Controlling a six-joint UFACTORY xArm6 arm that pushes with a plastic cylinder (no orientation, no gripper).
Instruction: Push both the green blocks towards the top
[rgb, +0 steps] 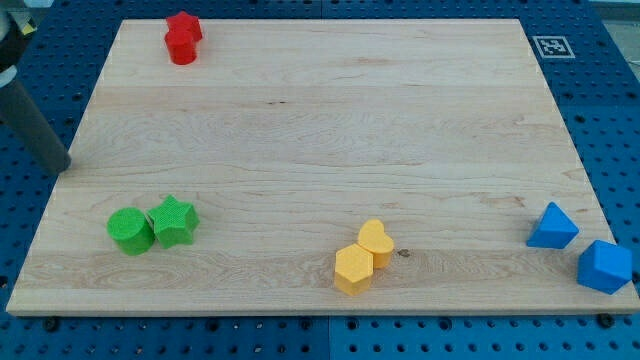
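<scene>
A green round block (130, 231) and a green star block (175, 221) touch each other on the wooden board (320, 150) near the view's bottom left. My dark rod comes in from the view's left edge, and my tip (60, 166) rests at the board's left edge, above and left of the green blocks and well apart from them.
A red star block (186, 27) and a red round block (181, 48) sit at the view's top left. A yellow heart block (376, 242) and a yellow hexagon block (353, 269) sit at the bottom centre. Two blue blocks (552, 227) (604, 266) lie at the bottom right.
</scene>
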